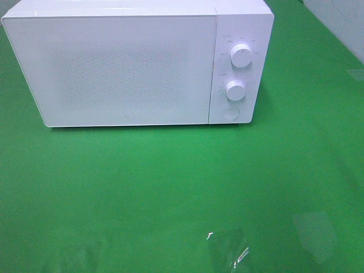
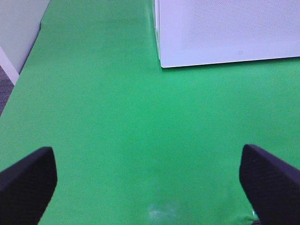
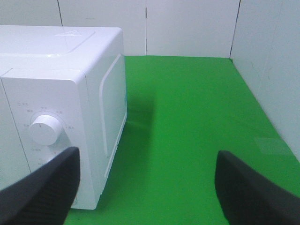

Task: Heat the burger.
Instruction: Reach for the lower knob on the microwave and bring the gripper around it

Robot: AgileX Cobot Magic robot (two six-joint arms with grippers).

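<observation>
The burger is not in view in any frame. A white microwave [image 1: 136, 62] stands at the back of the green table with its door shut; two white knobs [image 1: 241, 56] and a round button sit on its right panel. Its front corner shows in the left wrist view [image 2: 225, 33] and its right side with a knob in the right wrist view [image 3: 61, 108]. My left gripper [image 2: 150, 187] is open and empty over bare green cloth. My right gripper [image 3: 147, 187] is open and empty beside the microwave's right side. Neither gripper shows in the exterior view.
The green cloth [image 1: 182, 193] covers the table in front of the microwave. Pale walls stand at the back and right [image 3: 262, 70]. The table's left edge shows in the left wrist view [image 2: 18, 70].
</observation>
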